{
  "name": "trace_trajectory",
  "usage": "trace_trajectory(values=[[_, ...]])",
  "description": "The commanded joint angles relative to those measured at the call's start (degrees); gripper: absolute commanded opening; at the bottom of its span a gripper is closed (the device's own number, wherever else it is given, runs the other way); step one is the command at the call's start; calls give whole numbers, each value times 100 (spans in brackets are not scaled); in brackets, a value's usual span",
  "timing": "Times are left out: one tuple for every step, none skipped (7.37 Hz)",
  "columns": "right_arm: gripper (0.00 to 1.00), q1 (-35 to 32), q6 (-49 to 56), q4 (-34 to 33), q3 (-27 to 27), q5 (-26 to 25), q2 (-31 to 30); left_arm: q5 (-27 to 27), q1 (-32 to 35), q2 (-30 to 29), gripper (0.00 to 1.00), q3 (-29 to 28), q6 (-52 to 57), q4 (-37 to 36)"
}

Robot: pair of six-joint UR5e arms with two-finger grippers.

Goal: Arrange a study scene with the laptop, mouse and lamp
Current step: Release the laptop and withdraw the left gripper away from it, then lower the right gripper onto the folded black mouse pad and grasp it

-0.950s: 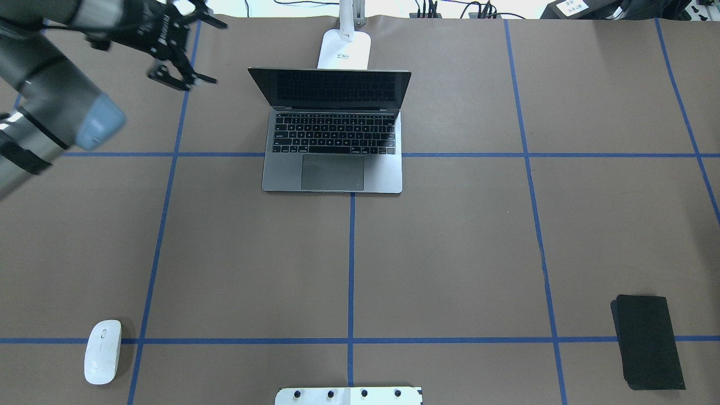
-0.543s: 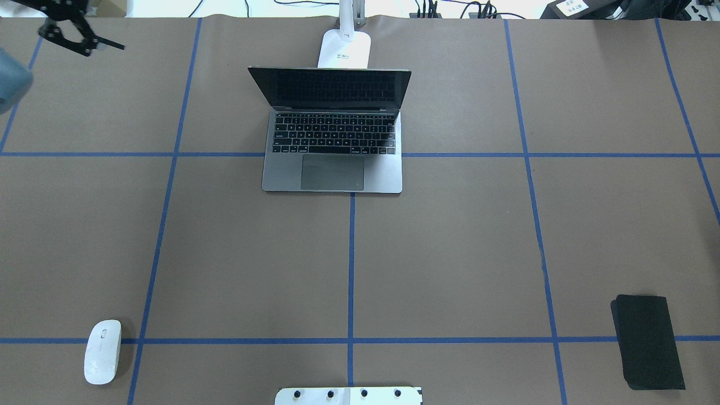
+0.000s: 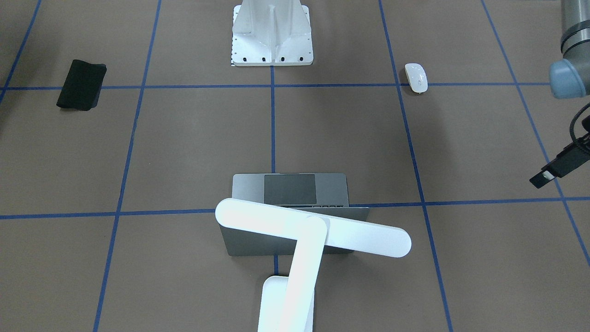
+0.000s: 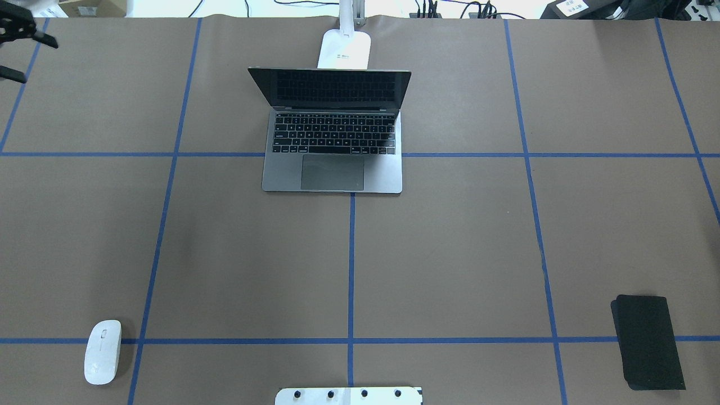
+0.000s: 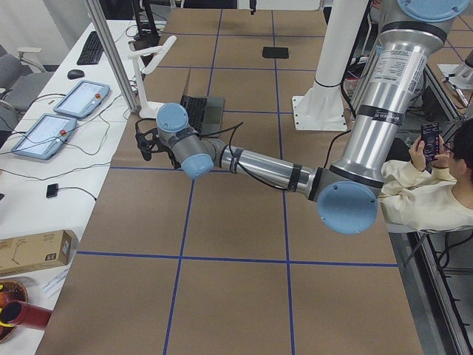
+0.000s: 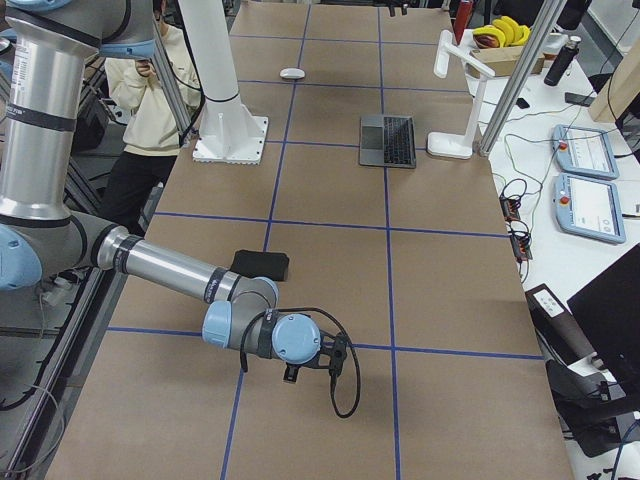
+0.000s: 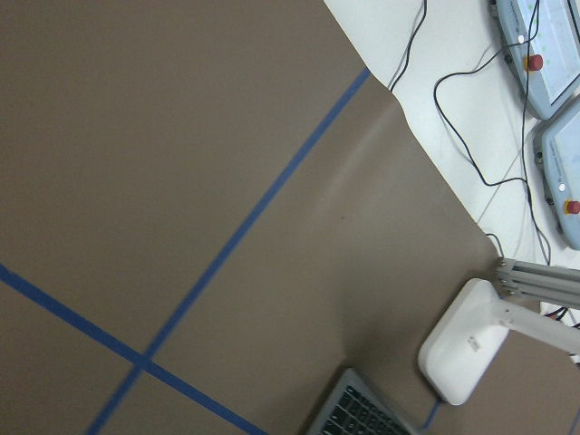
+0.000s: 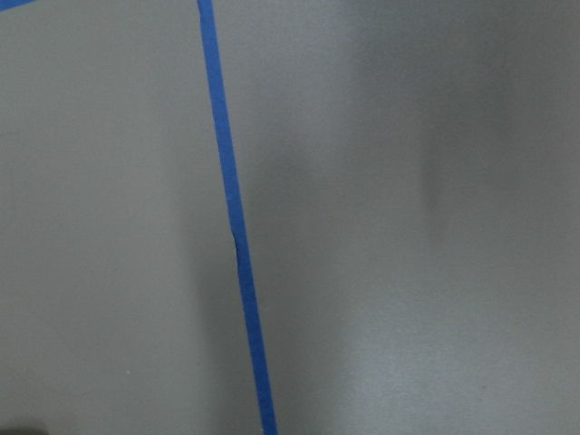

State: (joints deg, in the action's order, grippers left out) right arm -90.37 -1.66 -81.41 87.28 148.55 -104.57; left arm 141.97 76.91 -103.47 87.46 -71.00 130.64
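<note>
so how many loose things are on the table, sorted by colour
white: 2, the mouse and the lamp
grey: 1, the laptop
black: 1, the mat
total: 4, leaving out the bolted white pedestal

We've got a brown table (image 4: 450, 253) gridded with blue tape (image 4: 351, 270), a grey laptop (image 4: 332, 163), white mouse (image 4: 103, 351), white lamp (image 3: 359, 235) and a black mat (image 4: 647, 342).
</note>
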Motion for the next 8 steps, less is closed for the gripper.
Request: trace_trajectory(values=[[100, 789, -81, 3, 25, 514, -28, 137, 393, 790, 99, -54, 2579, -135], [100, 1176, -176, 3, 95, 639, -107, 164, 517, 1046, 99, -54, 3182, -117], [100, 1519, -273, -6, 96, 1084, -125, 251, 588, 1370, 99, -54, 3911, -117], [99, 2053, -970, 3, 183, 1315, -64, 348, 606, 1635, 99, -10, 4362, -109], [99, 2442, -1542, 20, 419, 1317, -46, 462, 623, 1846, 99, 25, 4497, 31], [99, 2637, -1574, 20, 525, 1309, -55, 785, 798, 1892, 100, 25, 4559, 76], [99, 2813, -1575, 20, 526, 1308, -64, 893, 999, 1892, 99, 51, 4612, 76], [99, 3128, -1575, 38, 509, 1300, -64, 911, 1045, 1918, 100, 8, 4838, 67]])
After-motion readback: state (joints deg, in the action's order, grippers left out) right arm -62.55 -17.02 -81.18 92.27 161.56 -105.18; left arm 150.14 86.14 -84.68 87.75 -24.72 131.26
